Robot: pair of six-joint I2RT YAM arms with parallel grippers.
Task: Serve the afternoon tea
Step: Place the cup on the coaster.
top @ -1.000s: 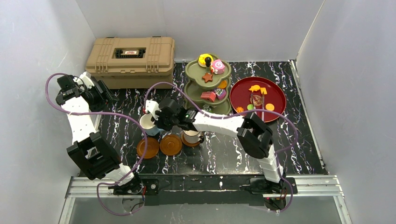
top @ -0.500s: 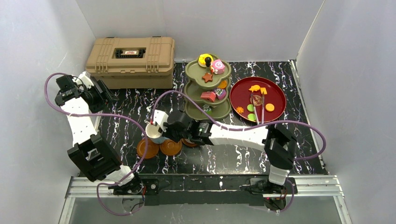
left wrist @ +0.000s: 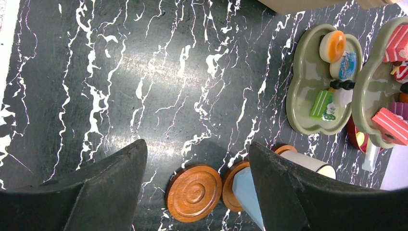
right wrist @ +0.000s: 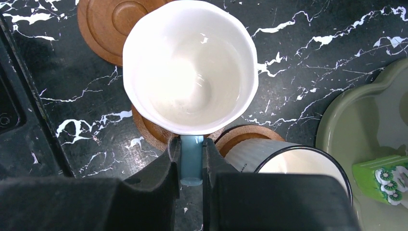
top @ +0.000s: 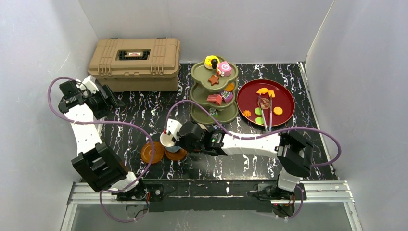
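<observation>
My right gripper (right wrist: 191,148) is shut on the blue handle of the white-and-blue cup (right wrist: 190,67). It holds the cup upright over the middle wooden saucer (right wrist: 146,131); I cannot tell whether they touch. In the top view the cup (top: 168,139) sits over that saucer (top: 177,154), with an empty saucer (top: 151,153) to its left. The white mug (right wrist: 298,166) stands on a third saucer (right wrist: 240,135) beside the cup. The olive three-tier stand (top: 214,91) holds several toy pastries. My left gripper (left wrist: 198,146) is open and empty, raised above the table's left side.
A tan toolbox (top: 134,60) stands at the back left. A round dark-red plate (top: 284,103) with pastries and tongs sits right of the stand. Grey walls close in the left, back and right sides. The stand's bottom tier (right wrist: 365,120) lies close to the mug.
My right arm has carried the cup toward the near edge and to the right, from behind the left saucer to over the middle saucer. The left arm has barely moved.
</observation>
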